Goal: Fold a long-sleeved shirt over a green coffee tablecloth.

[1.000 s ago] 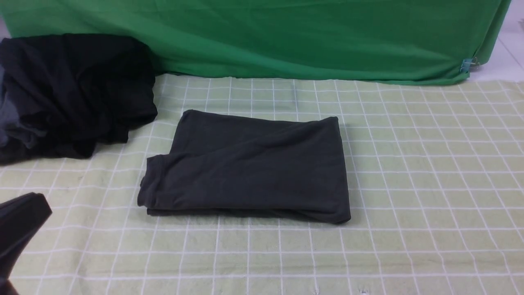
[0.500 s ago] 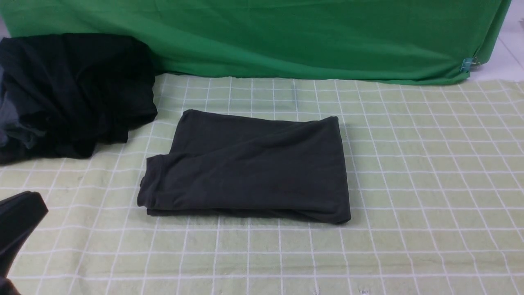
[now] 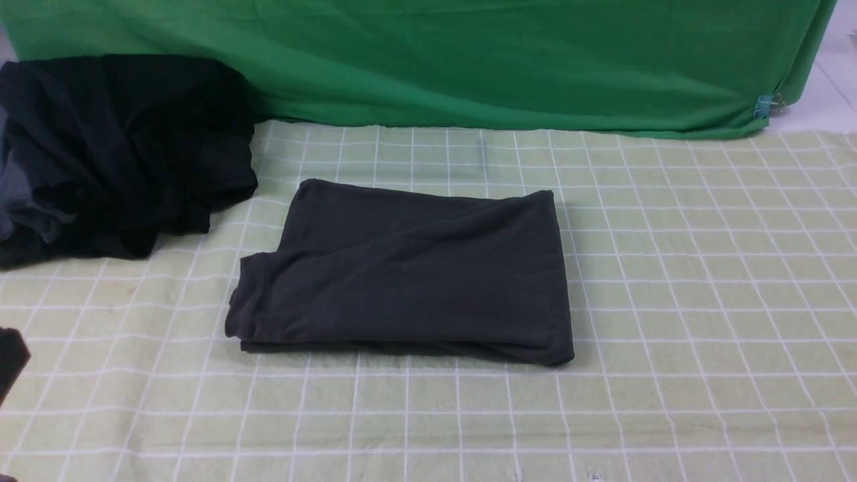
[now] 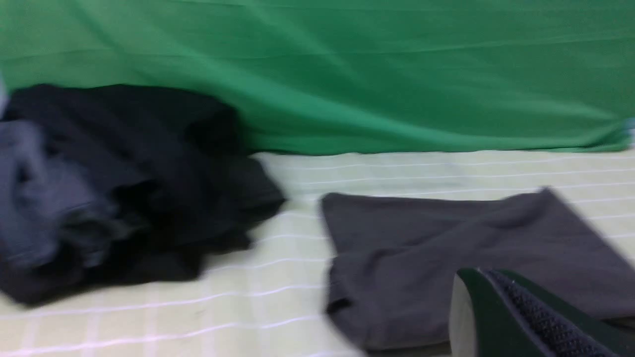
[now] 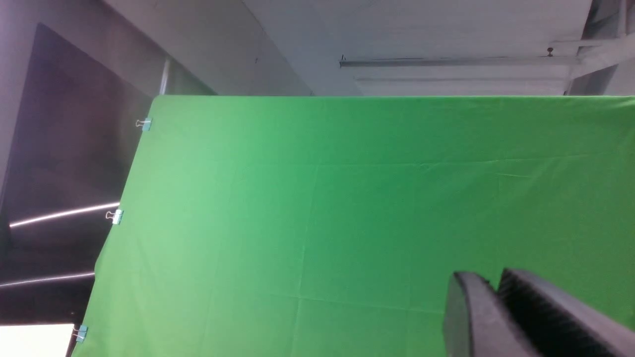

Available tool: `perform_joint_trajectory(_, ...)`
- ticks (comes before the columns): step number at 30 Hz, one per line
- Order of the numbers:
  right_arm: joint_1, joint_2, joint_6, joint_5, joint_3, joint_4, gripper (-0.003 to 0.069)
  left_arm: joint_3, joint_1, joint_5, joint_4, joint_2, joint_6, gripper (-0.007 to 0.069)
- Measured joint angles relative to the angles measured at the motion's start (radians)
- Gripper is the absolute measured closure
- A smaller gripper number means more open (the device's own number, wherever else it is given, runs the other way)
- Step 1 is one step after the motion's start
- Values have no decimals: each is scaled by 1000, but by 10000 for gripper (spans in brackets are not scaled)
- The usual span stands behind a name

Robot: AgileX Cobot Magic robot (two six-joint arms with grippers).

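Charcoal-grey long-sleeved jersey shirt (image 3: 402, 271) lay folded mid pale-green white-gridded tablecloth (image 3: 703, 281), apparently finished, so left gripper (image 4: 488, 292) sat pressed together, empty; right gripper (image 5: 493, 297) near-closed, holding nothing.

Even, bright overhead light, no glare. Front view sharp; the folded long-sleeved shirt (image 3: 408, 271) casts a thin soft shadow along its near edge. Left wrist view smeared by motion blur, grid lines streaked. Right wrist view clear, backdrop (image 5: 367, 218) evenly lit, dim room corner beside it.
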Motion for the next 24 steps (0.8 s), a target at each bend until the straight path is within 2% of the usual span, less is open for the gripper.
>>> perform_joint_trajectory(5, 0, 0, 0, 0, 0, 0, 587, 163, 120, -59, 57, -106, -2, 627)
perform_joint_trajectory(8, 0, 0, 0, 0, 0, 0, 586, 246, 153, -74, 70, -142, -2, 627)
perform_joint_trajectory(24, 0, 0, 1, 0, 0, -1, 549, 281, 159, -55, 81, -146, -5, 623)
